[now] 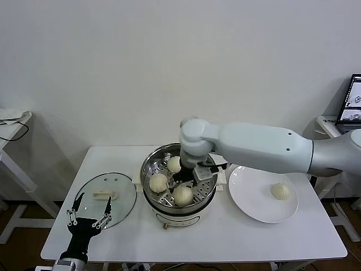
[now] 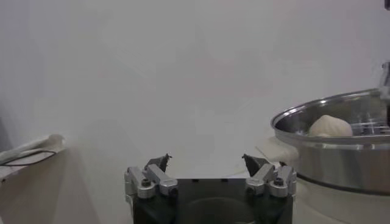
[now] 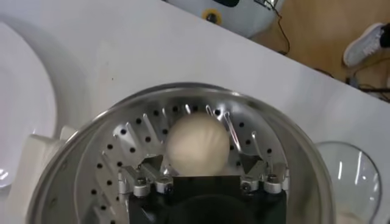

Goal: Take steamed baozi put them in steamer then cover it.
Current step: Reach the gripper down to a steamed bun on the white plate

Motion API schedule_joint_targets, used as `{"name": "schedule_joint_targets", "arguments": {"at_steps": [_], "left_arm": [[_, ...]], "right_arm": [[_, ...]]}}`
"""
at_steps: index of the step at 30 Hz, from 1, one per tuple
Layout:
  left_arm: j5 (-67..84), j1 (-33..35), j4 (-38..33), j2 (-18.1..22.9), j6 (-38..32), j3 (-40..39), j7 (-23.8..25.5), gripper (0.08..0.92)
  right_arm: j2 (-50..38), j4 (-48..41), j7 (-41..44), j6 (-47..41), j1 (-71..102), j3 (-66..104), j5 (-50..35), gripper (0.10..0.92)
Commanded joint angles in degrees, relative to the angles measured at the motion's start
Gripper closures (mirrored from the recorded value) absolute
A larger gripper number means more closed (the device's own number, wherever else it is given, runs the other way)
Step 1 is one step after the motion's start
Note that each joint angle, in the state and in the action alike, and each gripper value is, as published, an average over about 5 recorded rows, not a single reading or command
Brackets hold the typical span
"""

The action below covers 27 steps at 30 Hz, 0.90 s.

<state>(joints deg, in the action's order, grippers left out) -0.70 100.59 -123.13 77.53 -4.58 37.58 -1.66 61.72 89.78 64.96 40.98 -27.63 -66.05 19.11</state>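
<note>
White wall is seen behind a white surface (image 1: 237,237) that carries all the task's things. At its middle stands the steamer (image 1: 151,169), its perforated tray bearing three steamed baozi: one toward the wall (image 1: 174,164), one on the robot's left (image 1: 159,182) and one at the near rim (image 1: 183,195). The right end effector (image 1: 189,176) is lowered inside the steamer among these three; in the right wrist view its fingers (image 3: 150,163) are spread wide, with a bun (image 3: 197,146) lying on the tray just beyond and between the tips, and whether they touch it cannot be told. A fourth bun (image 1: 280,191) rests alone on the white plate (image 1: 248,197), which lies just beside the steamer on the robot's right with bare plate all round the bun. The cover (image 1: 121,209) lies flat on the surface on the robot's left, close to the steamer, its cream handle (image 1: 104,195) facing up; its near edge is overlapped by the left end effector (image 1: 90,212), which hangs over the near left edge of the surface with its fingers (image 2: 157,163) spread wide and holding nothing. Open surface is left along the near edge in front of the steamer and plate. The steamer's far inner wall and part of the tray are hidden behind the right arm (image 1: 259,148); a laptop (image 1: 351,104) at the right margin is cut off.
</note>
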Motion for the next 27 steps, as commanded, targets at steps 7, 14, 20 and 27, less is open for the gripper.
{"name": "schedule_joint_targets", "arguments": {"at_steps": [7, 14, 20, 27], "left_arm": [[-0.1, -0.3, 0.1, -0.2, 0.2, -0.7, 0.0, 0.177], [-0.2, -0.4, -0.1, -0.1, 0.4, -1.2, -0.1, 0.177], [-0.1, 0.0, -0.5, -0.1, 0.9, -1.3, -0.2, 0.177], [-0.1, 0.5, -0.1, 0.1, 1.0, -1.4, -0.3, 0.177]], "right_arm": [[-22.1, -16.4, 8.0, -43.8, -8.4, 2.7, -36.7, 0.203], [-26.0, -29.9, 9.5, -46.7, 0.0, 3.2, -32.5, 0.203], [-26.1, -35.6, 8.3, -45.3, 10.2, 6.7, -25.8, 0.203], [-22.8, -39.8, 4.5, -44.1, 17.9, 10.5, -19.9, 0.203]]}}
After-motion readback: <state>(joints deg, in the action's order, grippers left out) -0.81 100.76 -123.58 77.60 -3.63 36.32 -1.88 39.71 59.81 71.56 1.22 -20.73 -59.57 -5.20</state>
